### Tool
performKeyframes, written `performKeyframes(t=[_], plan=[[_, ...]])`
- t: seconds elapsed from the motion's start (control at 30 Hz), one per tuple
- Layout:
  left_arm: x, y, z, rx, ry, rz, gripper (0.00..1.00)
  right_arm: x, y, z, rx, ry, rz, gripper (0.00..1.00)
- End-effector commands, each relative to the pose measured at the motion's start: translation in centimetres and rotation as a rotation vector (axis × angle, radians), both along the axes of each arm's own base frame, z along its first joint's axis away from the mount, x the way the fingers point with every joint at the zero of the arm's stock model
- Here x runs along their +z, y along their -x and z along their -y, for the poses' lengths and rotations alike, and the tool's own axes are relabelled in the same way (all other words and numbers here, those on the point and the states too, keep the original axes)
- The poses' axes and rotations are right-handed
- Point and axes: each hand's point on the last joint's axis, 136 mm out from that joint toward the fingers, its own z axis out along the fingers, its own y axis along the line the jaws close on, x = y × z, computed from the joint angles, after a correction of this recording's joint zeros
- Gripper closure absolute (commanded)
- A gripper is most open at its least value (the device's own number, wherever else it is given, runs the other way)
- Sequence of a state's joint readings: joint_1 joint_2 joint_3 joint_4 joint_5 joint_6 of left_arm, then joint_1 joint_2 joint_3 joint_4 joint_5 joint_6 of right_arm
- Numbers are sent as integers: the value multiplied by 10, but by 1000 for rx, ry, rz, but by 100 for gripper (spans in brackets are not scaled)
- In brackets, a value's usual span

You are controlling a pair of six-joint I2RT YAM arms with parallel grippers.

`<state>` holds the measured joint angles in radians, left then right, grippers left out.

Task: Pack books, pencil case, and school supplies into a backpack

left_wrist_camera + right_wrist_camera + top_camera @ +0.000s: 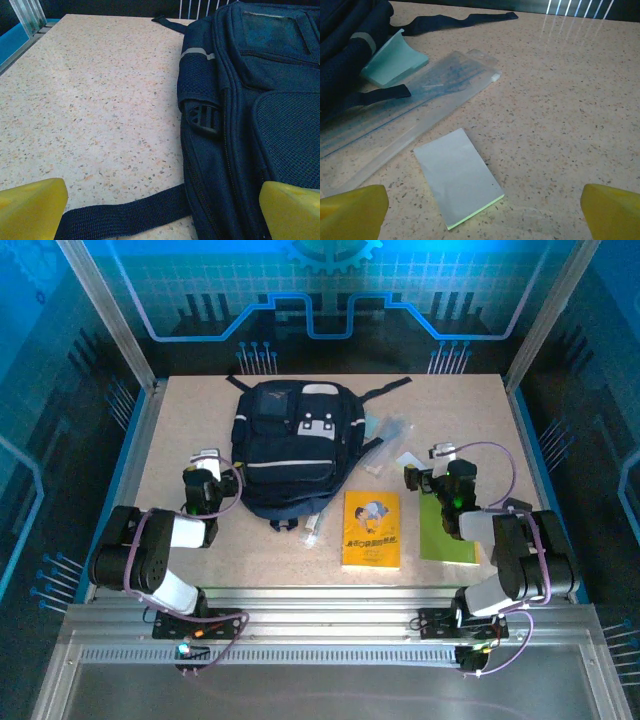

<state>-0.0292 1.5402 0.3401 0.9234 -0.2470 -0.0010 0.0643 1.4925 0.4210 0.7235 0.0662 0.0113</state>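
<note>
Two books lie on the tabletop point(200, 400) at the near side of the backpack point(290, 450) in the overhead view. The yellow book point(371, 530) is just right of the backpack's near edge, and the lime-green book point(447, 535) is farther right, partly under the right arm. The left gripper point(205, 468) sits just beside the backpack's left side. The right gripper point(428, 472) is well to the backpack's right, near the yellow-green pad point(410, 460). A clear pencil case point(388, 445) and a pale-blue pad point(372, 425) rest by the backpack's right side, and a small tube point(312, 530) lies at its near edge.

From the left wrist, the yellow fingers point(30, 207) stand wide apart and hold nothing. The backpack's side is right ahead, and a black strap point(125, 215) crosses the tabletop between them.

From the right wrist, the fingers point(350, 212) are likewise spread and empty. The yellow-green pad lies flat just ahead between them, and the pencil case lies beyond it, slanting toward the backpack.
</note>
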Motion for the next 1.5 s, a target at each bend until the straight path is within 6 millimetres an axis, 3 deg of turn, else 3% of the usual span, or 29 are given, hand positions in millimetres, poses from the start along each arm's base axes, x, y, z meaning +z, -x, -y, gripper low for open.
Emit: performKeyframes(t=[0.0, 0.7, 0.77, 0.9, 1.1, 1.27, 1.37, 1.47], plan=[[13, -10, 1, 11, 13, 49, 1, 7, -7, -1, 21, 6, 25, 0], [14, -9, -2, 25, 11, 52, 1, 9, -8, -1, 22, 8, 9, 0], [18, -7, -8, 66, 16, 60, 1, 19, -11, -2, 9, 32, -19, 0], [24, -7, -2, 34, 2, 63, 1, 37, -12, -7, 3, 85, -37, 0], [61, -5, -3, 51, 3, 33, 1, 64, -8, -27, 16, 91, -11, 0], [98, 2, 8, 44, 157, 49, 1, 78, 5, -48, 42, 36, -77, 0], [98, 9, 7, 95, 241, -38, 1, 83, 16, -69, 47, -121, -184, 0], [82, 24, -2, 221, 319, -188, 1, 83, 27, -104, 65, -293, -345, 0]])
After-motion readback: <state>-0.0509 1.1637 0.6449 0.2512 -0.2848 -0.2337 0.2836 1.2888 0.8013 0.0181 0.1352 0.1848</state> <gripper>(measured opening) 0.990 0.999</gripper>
